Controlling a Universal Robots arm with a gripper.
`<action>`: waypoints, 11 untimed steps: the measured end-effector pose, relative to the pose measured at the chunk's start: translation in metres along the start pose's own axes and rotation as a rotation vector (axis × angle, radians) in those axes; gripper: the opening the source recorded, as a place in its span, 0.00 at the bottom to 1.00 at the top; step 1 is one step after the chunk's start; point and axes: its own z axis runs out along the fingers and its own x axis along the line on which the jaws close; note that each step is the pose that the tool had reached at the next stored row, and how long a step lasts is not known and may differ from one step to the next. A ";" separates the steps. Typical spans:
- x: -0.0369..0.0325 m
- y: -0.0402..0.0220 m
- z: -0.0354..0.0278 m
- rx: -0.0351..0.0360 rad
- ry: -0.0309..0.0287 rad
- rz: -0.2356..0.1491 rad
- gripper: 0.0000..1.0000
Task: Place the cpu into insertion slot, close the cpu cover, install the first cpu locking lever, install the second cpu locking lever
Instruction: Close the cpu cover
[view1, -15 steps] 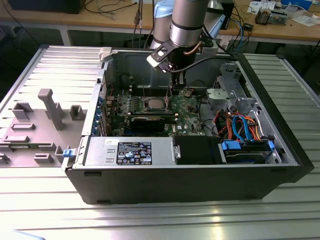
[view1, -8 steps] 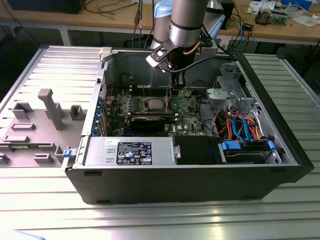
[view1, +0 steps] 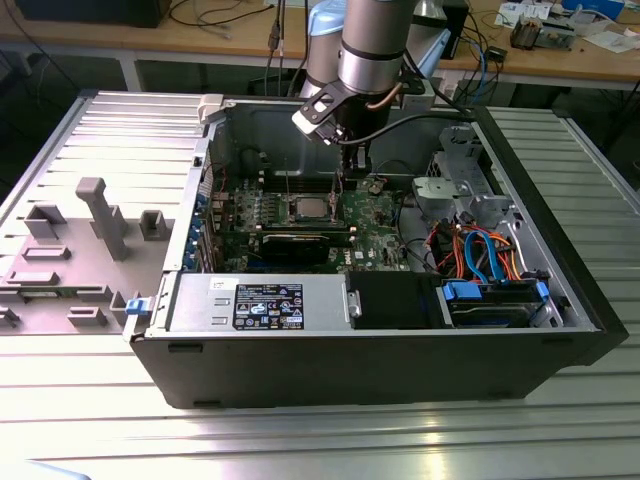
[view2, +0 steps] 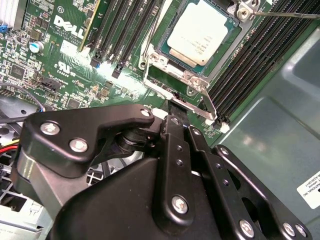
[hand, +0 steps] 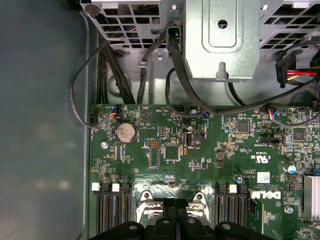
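Exterior view first: a ribbed aluminium bench (view1: 300, 440) carries a large black open-sided computer case (view1: 400, 365) lying flat near its middle. Pale grey moulded fixture blocks (view1: 100, 215) stand toward the bench edge on the exterior view's left. A grey cylindrical robot arm (view1: 370, 40) reaches down into the case close to its far wall, with the wrist pointing straight down.

Inside the case, a silver boxed power supply (view1: 260, 300) and a black bay with blue clips (view1: 495, 300) line the near wall. A grey sheet-metal drive cage (view1: 455, 190) fills the far corner on the exterior view's right. The green motherboard (view1: 375, 215) covers the case floor. In the first wrist view, black cables (hand: 115, 70) loop down from the cage to the board's edge, near a round silver coin cell (hand: 125, 132). Long black memory slots (view2: 125, 30) flank the socket on both sides.

The small square cpu (view2: 200, 32), with its dull silver top, sits in the insertion slot (view2: 161, 46) and hides the pin field. The thin silver cpu cover (view2: 170, 72) stands raised open on the gripper's side, and the chip lies uncovered. The raised cover's metal frame runs nearest the gripper. A wire locking lever (view2: 285, 15) crosses the far corner.

The black linkage gripper (view2: 175, 107) hangs just over the raised cpu cover with its fingers drawn together and the tips at the cover's edge. Its own body blocks that spot, so I cannot tell whether the tips pinch the edge or only touch it.
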 end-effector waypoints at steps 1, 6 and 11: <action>0.0000 0.0000 0.0000 0.0000 0.0000 0.000 0.11; 0.0001 -0.0068 0.0001 0.0000 0.0000 0.000 0.11; 0.0002 -0.0121 0.0008 -0.0003 0.0012 0.000 0.11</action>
